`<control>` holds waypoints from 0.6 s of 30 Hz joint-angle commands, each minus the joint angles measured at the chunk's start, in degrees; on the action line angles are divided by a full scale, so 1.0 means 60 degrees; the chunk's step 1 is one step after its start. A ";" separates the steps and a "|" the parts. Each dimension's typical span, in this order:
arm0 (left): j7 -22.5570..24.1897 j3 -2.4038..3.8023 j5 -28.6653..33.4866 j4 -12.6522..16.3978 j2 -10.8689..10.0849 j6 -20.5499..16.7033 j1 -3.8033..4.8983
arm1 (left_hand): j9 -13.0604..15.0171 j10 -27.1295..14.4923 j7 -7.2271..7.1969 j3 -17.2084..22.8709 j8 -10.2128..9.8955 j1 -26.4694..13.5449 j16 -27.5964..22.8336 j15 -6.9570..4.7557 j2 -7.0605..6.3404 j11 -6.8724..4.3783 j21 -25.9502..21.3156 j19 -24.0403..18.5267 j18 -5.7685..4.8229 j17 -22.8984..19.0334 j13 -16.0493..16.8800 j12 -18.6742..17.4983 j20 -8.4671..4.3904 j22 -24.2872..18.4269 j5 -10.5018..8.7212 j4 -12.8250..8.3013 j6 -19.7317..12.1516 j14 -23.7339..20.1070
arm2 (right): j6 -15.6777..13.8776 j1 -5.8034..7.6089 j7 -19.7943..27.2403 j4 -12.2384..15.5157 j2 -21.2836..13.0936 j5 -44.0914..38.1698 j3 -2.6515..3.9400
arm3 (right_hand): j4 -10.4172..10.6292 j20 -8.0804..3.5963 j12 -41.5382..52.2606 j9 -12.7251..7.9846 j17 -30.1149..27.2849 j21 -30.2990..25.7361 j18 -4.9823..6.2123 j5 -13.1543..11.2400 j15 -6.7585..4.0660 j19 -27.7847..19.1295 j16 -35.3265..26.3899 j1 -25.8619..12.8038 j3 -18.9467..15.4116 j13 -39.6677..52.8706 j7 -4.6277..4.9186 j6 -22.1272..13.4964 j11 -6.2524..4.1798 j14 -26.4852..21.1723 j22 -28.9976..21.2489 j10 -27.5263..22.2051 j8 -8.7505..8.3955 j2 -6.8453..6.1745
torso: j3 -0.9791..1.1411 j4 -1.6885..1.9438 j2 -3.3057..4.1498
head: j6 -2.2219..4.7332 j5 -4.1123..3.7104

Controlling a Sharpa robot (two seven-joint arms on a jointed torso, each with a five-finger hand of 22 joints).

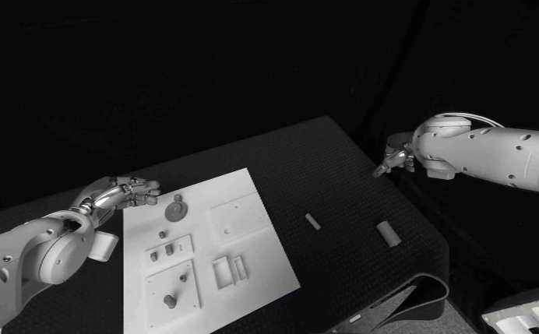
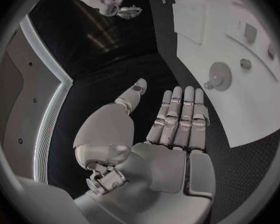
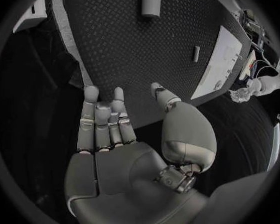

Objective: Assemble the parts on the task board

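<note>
The flat white rectangular task board (image 1: 253, 194) lay in the middle of the black table (image 1: 337, 163), whose surface was a dark mat embossed with a fine diamond-tread pattern. On the board, toward its eleven o'clock corner, sat a round grey toothed gear (image 1: 175, 212) with a small knob beside it; the left wrist view showed the same gear (image 2: 220, 75) with its serrated rim lying flat on the smooth plate. Below the gear the board carried raised square panels, one at about eight o'clock holding small dark grey stubby pieces (image 1: 164, 250), and at about four o'clock two shallow rectangular frames (image 1: 229, 269) lying flat. Off the board, at its three o'clock, a small pale grey rectangular bar (image 1: 312, 222) lay on the mat, and farther out in the same direction lay a short pale grey cylinder (image 1: 388, 233), well apart from the bar. The silver jointed left hand (image 1: 116, 193) hovered just beside the board's ten o'clock edge, its metal fingers (image 2: 177, 117) extended side by side and its thumb set off to one side, holding nothing. The silver right hand (image 1: 394, 159) hung past the table's two o'clock edge, well apart from the board; its fingers (image 3: 102, 122) were likewise stretched out and slightly spread, thumb apart, with nothing in its grasp.
</note>
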 commanded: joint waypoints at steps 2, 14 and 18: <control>0.0051 0.0004 -0.0026 -0.0008 0.0028 0.0040 0.0006 | -0.0003 0.0063 -0.0021 -0.0071 0.0041 0.0026 -0.0021 -0.0025 -0.0100 0.0028 0.0035 0.0005 0.0086 0.0012 0.0017 0.0020 -0.0035 0.0014 -0.0063 0.0017 0.0056 0.0073 | 0.0618 0.0004 -0.0252 0.0250 -0.0263 -0.0472 -0.0034 | 0.0107 0.0115 -0.0226 -0.0029 -0.0092 -0.0260 -0.0031 -0.0026 0.0044 -0.0247 -0.0302 -0.0150 -0.0120 -0.0158 0.0023 -0.0128 0.0042 -0.0174 -0.0092 -0.0115 -0.0080 -0.0047 | -0.0023 -0.0016 0.0002 | 0.0011 -0.0206; 0.0062 0.0000 -0.0026 -0.0094 0.0133 0.0031 0.0005 | -0.0005 0.0066 -0.0021 -0.0091 0.0041 0.0013 -0.0027 -0.0026 -0.0131 0.0028 0.0033 0.0006 0.0084 0.0019 0.0019 0.0015 -0.0036 0.0014 -0.0065 0.0019 0.0056 0.0074 | 0.0694 0.0004 -0.0606 0.1889 -0.1174 -0.0560 -0.0263 | 0.0188 0.0286 -0.0586 0.0006 -0.0268 -0.0693 -0.0034 -0.0059 0.0113 -0.0560 -0.0844 -0.0385 -0.0417 -0.0463 0.0056 -0.0218 0.0079 -0.0379 -0.0288 -0.0185 -0.0098 -0.0066 | -0.0057 -0.0055 -0.0009 | -0.0027 -0.0403; 0.0082 -0.0002 -0.0025 -0.0112 0.0139 0.0004 0.0005 | -0.0006 0.0067 -0.0021 -0.0098 0.0042 0.0009 -0.0029 -0.0026 -0.0141 0.0028 0.0032 0.0006 0.0083 0.0021 0.0020 0.0013 -0.0037 0.0014 -0.0065 0.0020 0.0056 0.0075 | 0.0644 0.0003 -0.0722 0.2299 -0.1274 -0.0851 -0.0315 | 0.0245 0.0281 -0.0526 0.0057 -0.0213 -0.0660 -0.0022 -0.0060 0.0083 -0.0435 -0.0781 -0.0402 -0.0454 -0.0462 0.0015 -0.0105 0.0044 -0.0259 -0.0277 -0.0117 -0.0013 -0.0075 | -0.0076 -0.0070 0.0002 | -0.0048 -0.0415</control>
